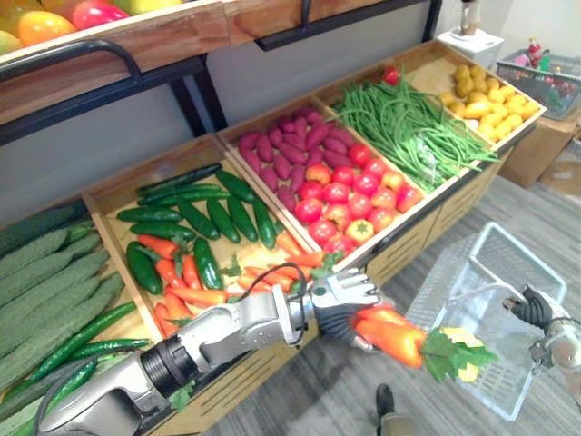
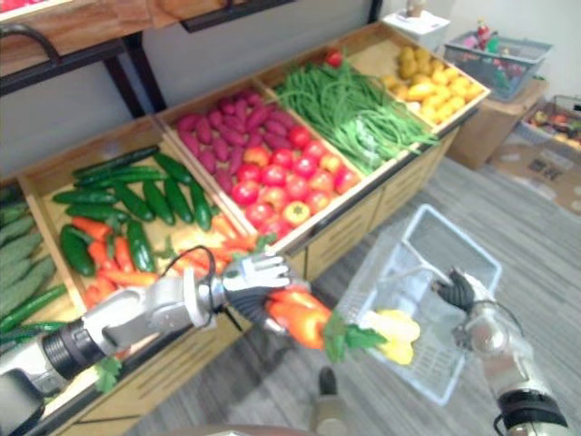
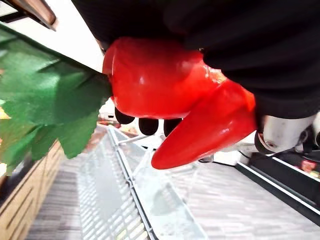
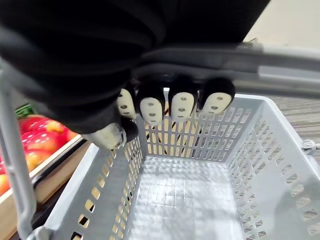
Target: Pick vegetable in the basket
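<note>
My left hand (image 1: 343, 292) is shut on a bunch of orange-red carrots (image 1: 395, 338) with green leafy tops (image 1: 454, 352), held out in the air past the front of the stall. The leaves reach over the near rim of the grey plastic basket (image 1: 508, 272). The right hand (image 1: 531, 307) is shut on the basket's handle (image 4: 280, 70), its fingers (image 4: 180, 102) curled round the bar and holding the basket above the floor. In the left wrist view the carrots (image 3: 160, 80) sit against the palm, with the basket (image 3: 115, 190) below them. Yellow vegetables lie in the basket.
Slanted wooden crates along the stall hold cucumbers (image 1: 209, 213), loose carrots (image 1: 186, 282), purple sweet potatoes (image 1: 290, 145), tomatoes (image 1: 349, 200), green beans (image 1: 408, 127) and yellow potatoes (image 1: 486, 95). A second filled basket (image 1: 545, 77) stands on a box at the far right. Grey plank floor lies under the basket.
</note>
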